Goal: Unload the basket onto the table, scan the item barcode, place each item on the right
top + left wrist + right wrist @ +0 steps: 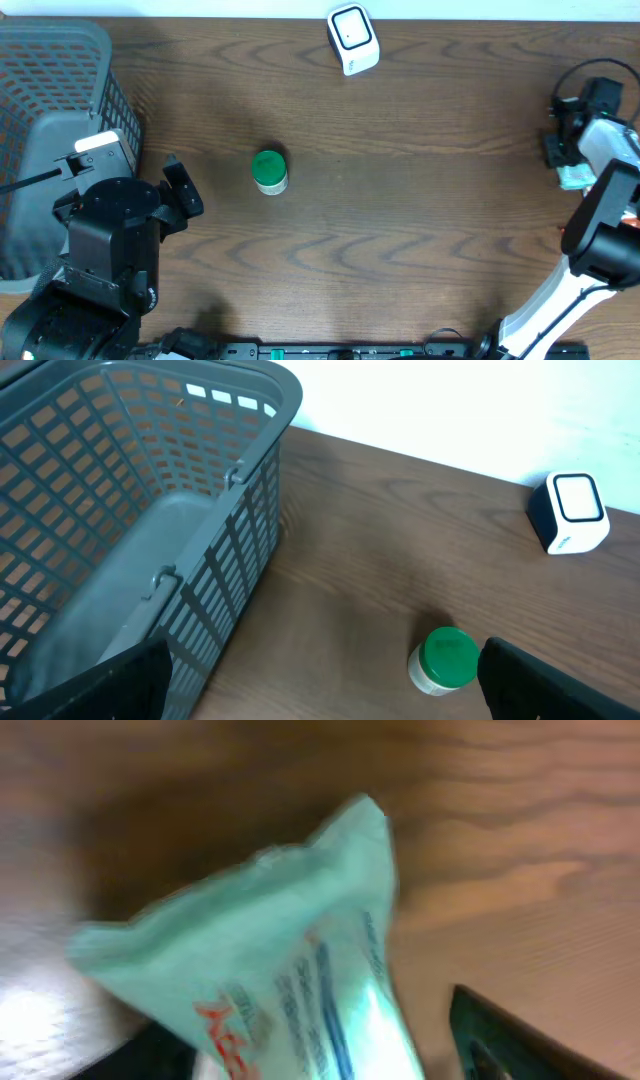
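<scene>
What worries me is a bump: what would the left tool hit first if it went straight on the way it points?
The left tool would likely meet bare table, between the basket on its left and the green-lidded jar on its right. The jar is nearest; depth is unclear.

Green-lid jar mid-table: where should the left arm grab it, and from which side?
Take the jar by its pale body below the green lid, jaws across the round sides. It stands upright with bare table all around, clear of the basket, so a low, level approach from the left arm's side should work; the left pincer is open and faces it.
</scene>
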You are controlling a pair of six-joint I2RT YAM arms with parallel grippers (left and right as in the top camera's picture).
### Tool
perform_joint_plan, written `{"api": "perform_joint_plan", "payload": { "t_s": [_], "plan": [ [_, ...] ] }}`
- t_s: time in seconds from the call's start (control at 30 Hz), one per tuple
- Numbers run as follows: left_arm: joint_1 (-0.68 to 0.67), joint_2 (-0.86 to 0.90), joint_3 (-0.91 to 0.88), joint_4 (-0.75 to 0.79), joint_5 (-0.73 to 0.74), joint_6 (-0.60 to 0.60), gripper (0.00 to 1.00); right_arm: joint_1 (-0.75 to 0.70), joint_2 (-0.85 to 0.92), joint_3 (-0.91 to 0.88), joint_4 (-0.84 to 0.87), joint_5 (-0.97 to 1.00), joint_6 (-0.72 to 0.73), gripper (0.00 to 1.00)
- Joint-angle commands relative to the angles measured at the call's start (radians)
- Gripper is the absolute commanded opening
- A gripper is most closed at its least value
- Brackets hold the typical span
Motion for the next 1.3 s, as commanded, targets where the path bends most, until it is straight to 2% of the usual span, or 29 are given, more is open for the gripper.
{"api": "perform_joint_plan", "payload": {
  "t_s": [0.0,0.17,0.37,0.5,0.63,0.77,0.93,1.0,1.27],
  "plan": [
    [0.004,-0.001,-0.001,0.001,-0.011,-0.002,0.98,0.003,-0.061,0.033,-0.024,0.017,0.108,0.99],
    [0.004,-0.001,-0.001,0.001,-0.011,-0.002,0.98,0.046,-0.177,0.141,-0.108,-0.187,0.150,0.99],
    [0.004,-0.001,-0.001,0.001,-0.011,-0.002,0.98,0.131,-0.288,0.158,-0.233,-0.464,0.398,0.99],
    [0.004,-0.001,-0.001,0.001,-0.011,-0.002,0.98,0.206,-0.294,0.156,-0.338,-0.670,0.523,0.99],
    [0.004,-0.001,-0.001,0.001,-0.011,-0.002,0.98,0.286,-0.294,0.114,-0.350,-0.789,0.669,0.99],
    [0.004,-0.001,-0.001,0.001,-0.011,-0.002,0.98,0.385,-0.294,0.089,-0.371,-0.785,0.746,0.99],
    [0.004,-0.001,-0.001,0.001,-0.011,-0.002,0.98,0.539,-0.294,0.090,-0.380,-0.644,0.995,0.99],
    [0.004,-0.001,-0.001,0.001,-0.011,-0.002,0.98,0.591,-0.294,0.090,-0.376,-0.627,1.049,0.99],
    [0.004,-0.001,-0.001,0.001,-0.011,-0.002,0.98,0.793,-0.294,0.090,-0.296,-0.518,0.943,0.99]
  ]
}}
